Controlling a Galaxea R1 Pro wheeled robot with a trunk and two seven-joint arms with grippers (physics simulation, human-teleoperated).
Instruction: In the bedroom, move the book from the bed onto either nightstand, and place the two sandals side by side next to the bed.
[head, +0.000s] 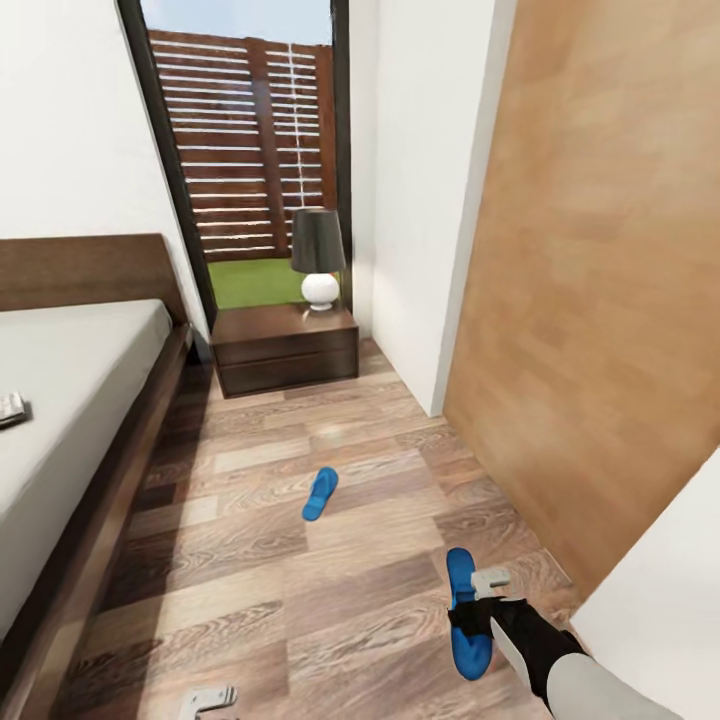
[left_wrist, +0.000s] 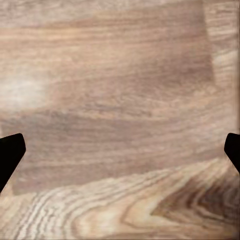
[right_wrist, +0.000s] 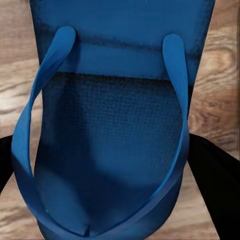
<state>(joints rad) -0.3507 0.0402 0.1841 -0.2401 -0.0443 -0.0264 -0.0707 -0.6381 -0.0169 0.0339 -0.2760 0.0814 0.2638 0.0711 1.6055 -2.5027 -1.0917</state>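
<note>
Two sandals: in your head view one lies on the wooden floor (head: 260, 560), the other is held off it in your right gripper.
Far sandal (head: 320, 493): out in the open floor, between the bed (head: 70, 400) and the wood-panelled wall (head: 600, 300), short of the nightstand (head: 285, 345).
Near sandal (head: 466, 612): held in your right gripper (head: 478, 605), whose dark fingers straddle its middle.
Book (head: 10, 408): a pale-looking edge of it on the mattress at the frame's left border, far from both hands.
Nightstand top: a lamp (head: 318, 255) stands on it.
Left gripper (head: 208, 700): low over bare floor, well apart from either sandal.
Left wrist view: your fingers (left_wrist: 10, 152) stand wide apart over plain floorboards (left_wrist: 120, 100).
Right wrist view: near sandal (right_wrist: 112, 135) sits between your two dark fingers (right_wrist: 212, 172), straps towards you.
Right hand state: holding the sandal off the floor.
</note>
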